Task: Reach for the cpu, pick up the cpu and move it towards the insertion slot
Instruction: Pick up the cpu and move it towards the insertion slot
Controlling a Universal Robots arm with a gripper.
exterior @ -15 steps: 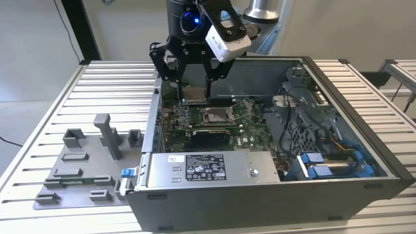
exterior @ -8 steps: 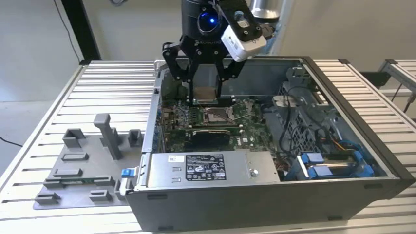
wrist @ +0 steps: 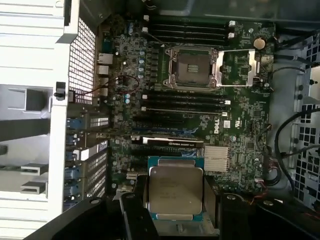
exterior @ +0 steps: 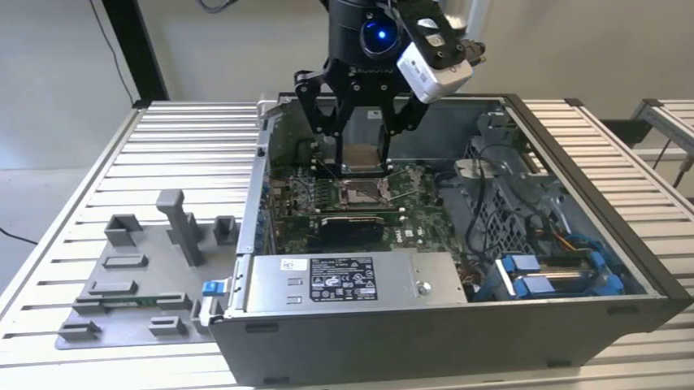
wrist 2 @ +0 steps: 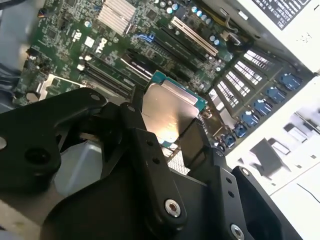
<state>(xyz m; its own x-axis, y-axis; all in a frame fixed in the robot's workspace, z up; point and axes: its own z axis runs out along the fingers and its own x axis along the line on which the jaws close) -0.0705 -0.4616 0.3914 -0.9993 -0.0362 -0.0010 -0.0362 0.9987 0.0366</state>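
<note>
1. Cpu (wrist: 175, 194): clamped flat between your gripper (exterior: 363, 156) fingers, lifted inside the case
2. Insertion slot (wrist: 194, 68): lies open on the motherboard, just below and slightly off your gripper

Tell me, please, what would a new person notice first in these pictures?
Probably the gripper hanging over the open computer case, shut on the cpu, whose silvery top shows in both wrist views. Next, the insertion slot on the green motherboard, its frame open and nothing in it.
</note>
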